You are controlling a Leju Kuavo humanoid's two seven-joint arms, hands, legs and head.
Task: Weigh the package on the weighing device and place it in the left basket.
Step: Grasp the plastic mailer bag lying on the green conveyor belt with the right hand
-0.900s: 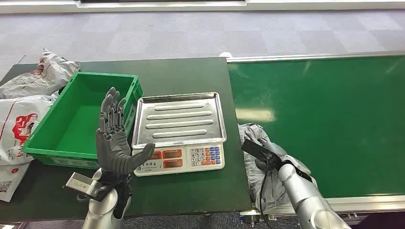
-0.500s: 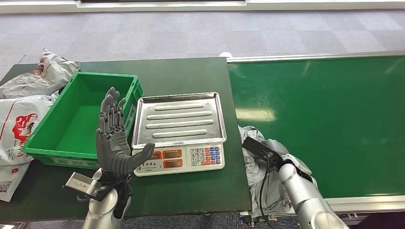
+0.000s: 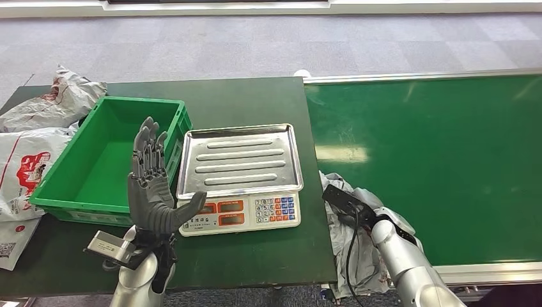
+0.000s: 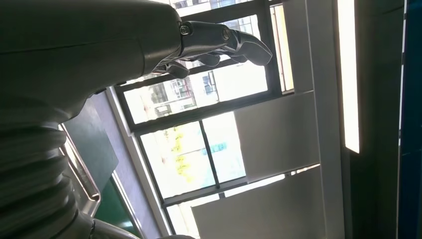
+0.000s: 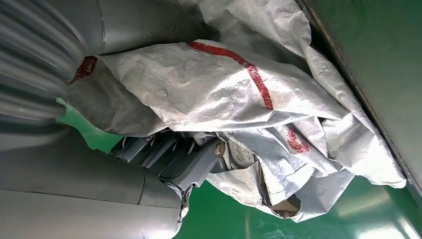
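The package (image 3: pixel 365 259) is a crumpled grey plastic mail bag with red marks (image 5: pixel 224 94). It hangs at the near left corner of the conveyor, beside the table's right edge. My right hand (image 3: pixel 361 208) grips it, and the fingers (image 5: pixel 199 162) are curled into its folds. The scale (image 3: pixel 240 160) has a bare steel tray and a keypad in front. The green basket (image 3: pixel 77 208) stands left of the scale with nothing in it. My left hand (image 3: pixel 150 185) is raised upright in front of the basket and scale, fingers (image 4: pixel 224 42) apart, holding nothing.
The green conveyor belt (image 3: pixel 434 160) runs along the right. Several white and grey mail bags (image 3: pixel 25 166) lie on the dark table (image 3: pixel 255 256) left of the basket, with another bag (image 3: pixel 64 96) behind them.
My right hand has shifted slightly with the package, and the bag's folds have moved a little at the conveyor corner. The left hand has stayed still.
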